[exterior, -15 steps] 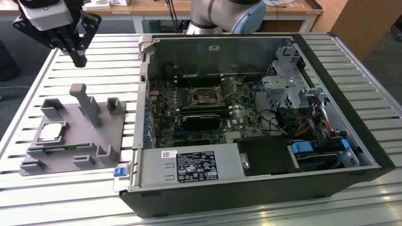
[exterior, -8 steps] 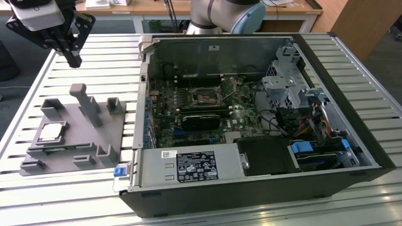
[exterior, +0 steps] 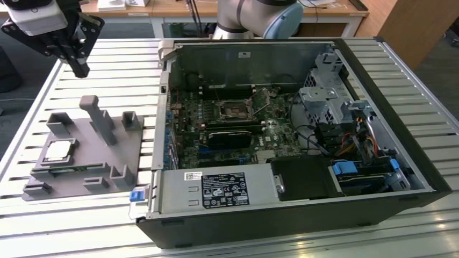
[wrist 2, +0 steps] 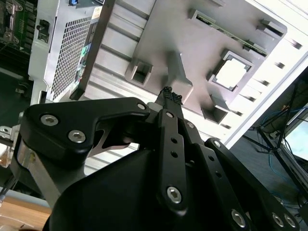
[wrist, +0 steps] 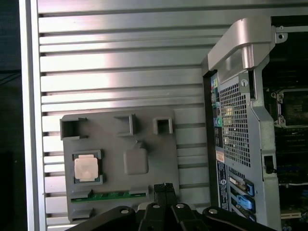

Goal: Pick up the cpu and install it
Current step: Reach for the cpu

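A: So, where is the cpu (exterior: pixel 59 151) sitting?

B: Flat in its square pocket in the grey tray (exterior: pixel 72 185), silvery top up, with nothing touching it. In the exterior view it lies toward nine o'clock from the tray's middle.

A: What is closest to it?

B: A green memory stick (wrist: pixel 108 195) lies in a slot just beside it, at six o'clock from the chip in the exterior view. The tray's tall post (exterior: pixel 100 121) stands upright at about two o'clock.

A: And the gripper (exterior: pixel 77 67)?

B: It hangs over the slatted table (exterior: pixel 107 54), near twelve o'clock from the cpu in the exterior view and well apart from it. Its fingertips (wrist: pixel 166 187) are pressed together with nothing between them. In the first wrist view they point down past the tray's edge.

A: What about the machine?

B: The open computer case (exterior: pixel 287 215) lies on its side at three o'clock from the tray, just beside it. Inside, the black-framed socket (exterior: pixel 233 109) sits on the motherboard, between two and three o'clock from the cpu, and holds no chip.
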Robot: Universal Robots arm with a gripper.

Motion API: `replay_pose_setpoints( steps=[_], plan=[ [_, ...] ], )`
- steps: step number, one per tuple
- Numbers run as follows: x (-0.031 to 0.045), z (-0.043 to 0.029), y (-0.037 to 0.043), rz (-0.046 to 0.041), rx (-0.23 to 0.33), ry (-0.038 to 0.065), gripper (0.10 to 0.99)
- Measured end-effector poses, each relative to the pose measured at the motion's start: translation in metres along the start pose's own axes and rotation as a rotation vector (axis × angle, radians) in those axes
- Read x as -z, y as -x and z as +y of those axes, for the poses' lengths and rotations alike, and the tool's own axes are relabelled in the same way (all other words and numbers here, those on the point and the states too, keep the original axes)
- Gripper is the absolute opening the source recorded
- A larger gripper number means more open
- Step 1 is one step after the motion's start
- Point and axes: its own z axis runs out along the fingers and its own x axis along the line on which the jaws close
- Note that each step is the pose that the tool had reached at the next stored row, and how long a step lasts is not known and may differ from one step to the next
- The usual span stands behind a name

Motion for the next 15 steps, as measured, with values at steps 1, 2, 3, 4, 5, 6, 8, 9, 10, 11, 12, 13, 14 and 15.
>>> replay_pose_setpoints(
  steps=[1, 2, 3, 4, 5, 6, 8, 9, 10, 11, 12, 13, 14, 15],
  plan=[
    [0.0000, -0.0001, -0.0009, 0.0000, 0.000, 0.000, 0.106],
    [0.0000, -0.0001, -0.0018, 0.0000, 0.000, 0.000, 0.106],
    [0.0000, -0.0002, -0.0028, 0.0000, 0.000, 0.000, 0.106],
    [-0.0001, -0.0003, -0.0037, -0.0001, 0.000, 0.000, 0.106],
    [0.0000, -0.0004, -0.0046, 0.0000, 0.000, 0.000, 0.106],
    [-0.0001, -0.0004, -0.0055, 0.0000, 0.000, 0.000, 0.106],
    [-0.0001, -0.0006, -0.0073, 0.0000, 0.000, 0.000, 0.106],
    [-0.0001, -0.0007, -0.0083, 0.0000, 0.000, 0.000, 0.106],
    [-0.0001, -0.0007, -0.0093, 0.0000, 0.000, 0.000, 0.106],
    [-0.0002, -0.0008, -0.0103, -0.0001, 0.000, 0.000, 0.106],
    [-0.0002, -0.0009, -0.0114, 0.0000, 0.000, 0.000, 0.106],
    [-0.0001, -0.0010, -0.0128, 0.0000, 0.000, 0.000, 0.106],
    [-0.0002, -0.0011, -0.0142, 0.0000, 0.000, 0.000, 0.106],
    [-0.0002, -0.0013, -0.0158, -0.0001, 0.000, 0.000, 0.106]
  ],
)
